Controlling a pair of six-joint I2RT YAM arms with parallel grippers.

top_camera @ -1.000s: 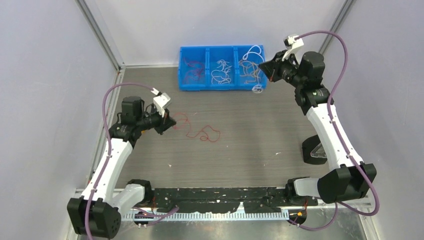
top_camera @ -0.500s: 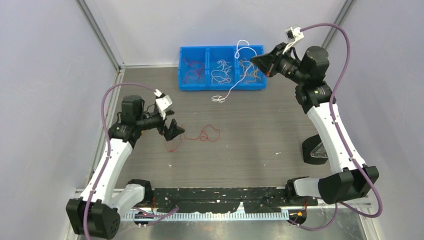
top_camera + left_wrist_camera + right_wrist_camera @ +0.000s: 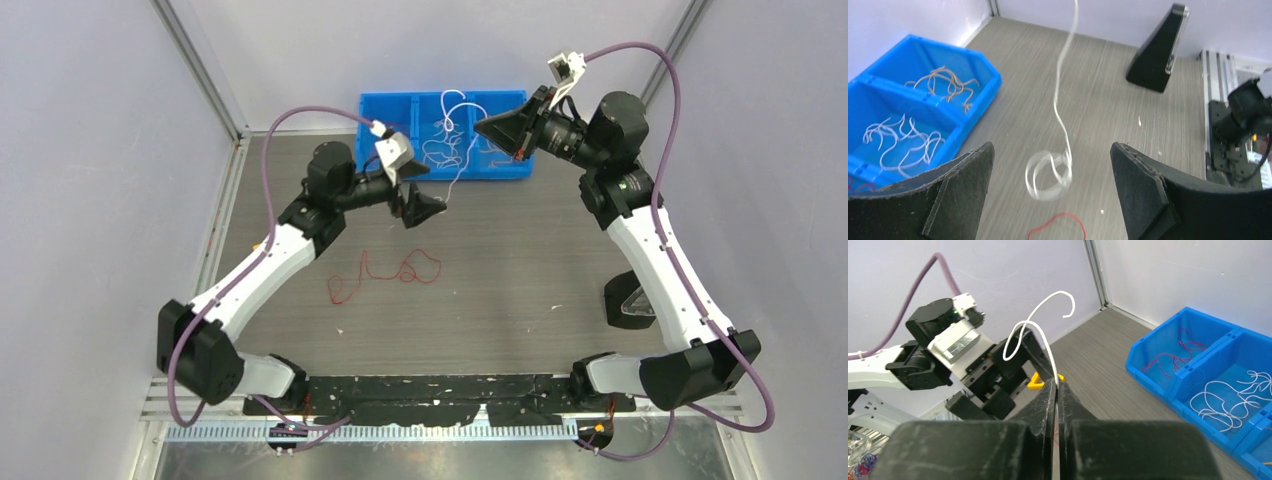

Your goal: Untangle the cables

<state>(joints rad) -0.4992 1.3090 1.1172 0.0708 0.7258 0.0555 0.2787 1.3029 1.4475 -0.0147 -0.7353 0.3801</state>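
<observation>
**We lift one white wire free**

Our right claw point(image 3: 1055, 385) is pressed tight on the white wire point(image 3: 458, 165), which hangs near the far edge of the bench point(image 3: 520, 260), by the blue bin point(image 3: 395, 98). The wire is light, thin and floppy, so we should pinch its curly low end. Our left claw point(image 3: 1050, 150), now spread wide, has left the red wire point(image 3: 400, 270) mid-bench and come up to that end.

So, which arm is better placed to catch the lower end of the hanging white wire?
Left. The left claw is open, and the curled lower end of the white wire hangs just in front of it. The right claw is shut on the wire's upper part, holding it up.
</observation>
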